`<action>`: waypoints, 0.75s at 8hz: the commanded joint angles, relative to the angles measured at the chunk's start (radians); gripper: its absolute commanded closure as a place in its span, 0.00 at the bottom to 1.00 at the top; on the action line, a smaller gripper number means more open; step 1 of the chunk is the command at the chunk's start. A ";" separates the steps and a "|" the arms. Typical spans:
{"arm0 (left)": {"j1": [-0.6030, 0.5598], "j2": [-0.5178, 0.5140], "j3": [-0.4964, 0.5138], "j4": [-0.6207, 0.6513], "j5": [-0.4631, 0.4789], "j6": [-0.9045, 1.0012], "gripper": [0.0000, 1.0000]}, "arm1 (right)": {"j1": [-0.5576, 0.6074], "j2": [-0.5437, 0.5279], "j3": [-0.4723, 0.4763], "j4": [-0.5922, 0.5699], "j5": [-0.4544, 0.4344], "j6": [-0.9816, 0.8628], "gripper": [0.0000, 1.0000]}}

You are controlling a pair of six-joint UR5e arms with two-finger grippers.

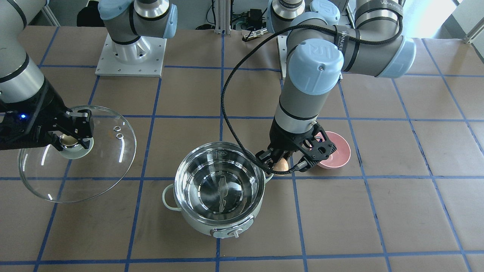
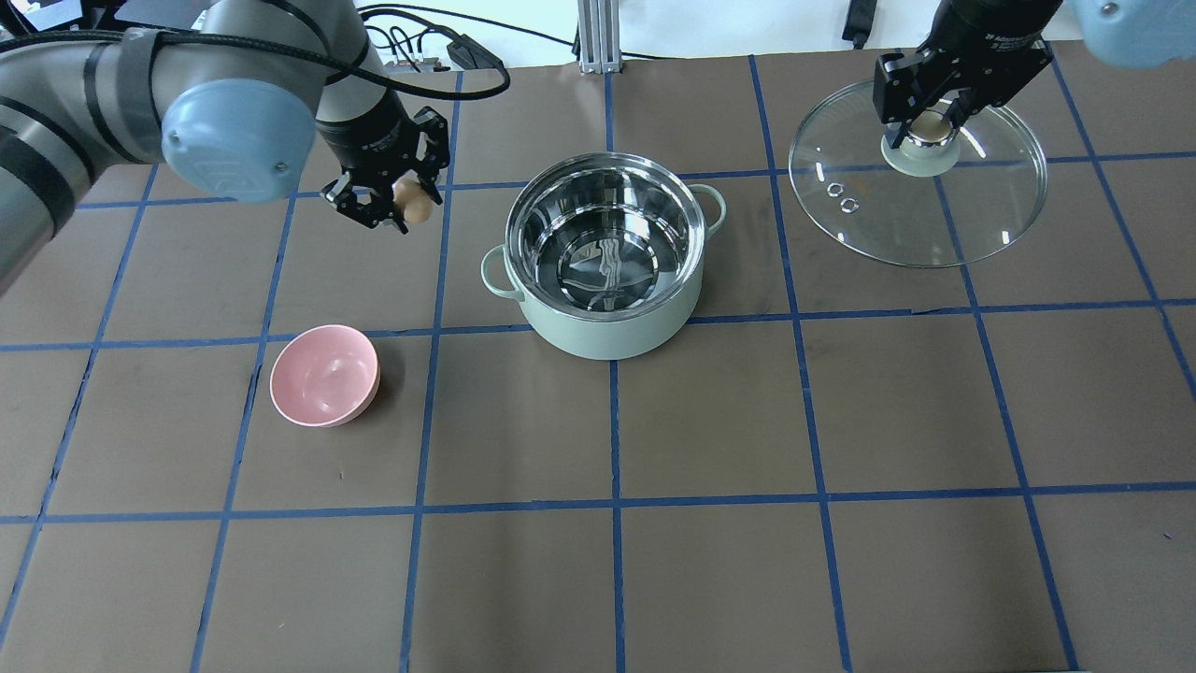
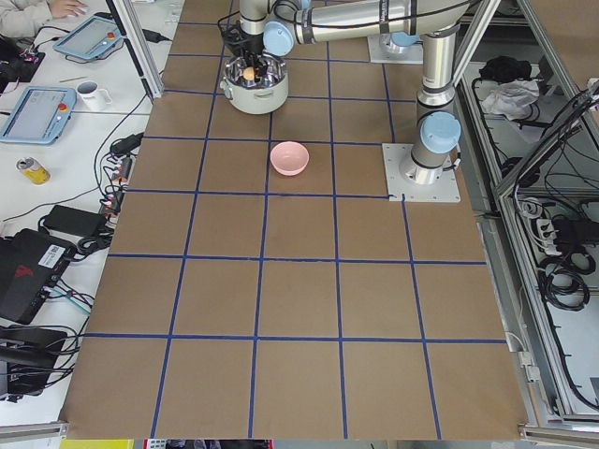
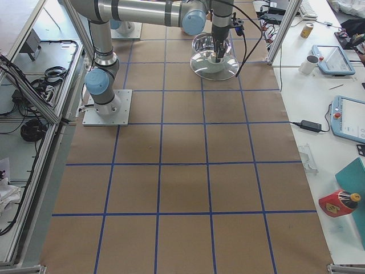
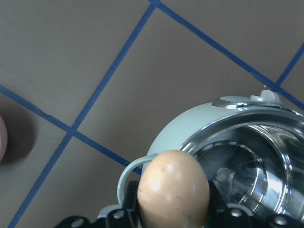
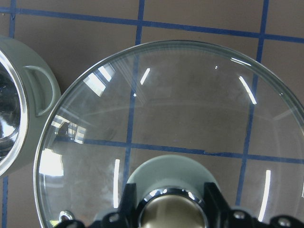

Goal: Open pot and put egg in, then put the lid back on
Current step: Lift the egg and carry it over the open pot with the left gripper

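A small round pink bowl sits lower left on the brown gridded desk; above it, at centre, the round mint-green steel-lined pot stands open. Upper left, the left end effector pinches the small tan egg, near the pot's rim; upper right, the right end effector clamps the beige knob of the round clear glass lid, apart from the pot.

The left tool hides most of the egg from the front.
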 commanded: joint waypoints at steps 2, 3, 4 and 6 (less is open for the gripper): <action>-0.097 -0.102 0.044 0.052 -0.009 0.065 1.00 | 0.000 0.004 0.001 -0.006 -0.002 -0.006 1.00; -0.116 -0.114 0.045 0.046 -0.008 0.085 1.00 | 0.000 0.004 0.001 -0.004 0.001 -0.007 1.00; -0.124 -0.118 0.045 0.047 -0.008 0.108 1.00 | 0.000 0.002 0.003 -0.004 0.000 -0.009 1.00; -0.153 -0.131 0.047 0.052 -0.006 0.209 1.00 | 0.000 0.002 0.004 -0.008 0.001 -0.003 1.00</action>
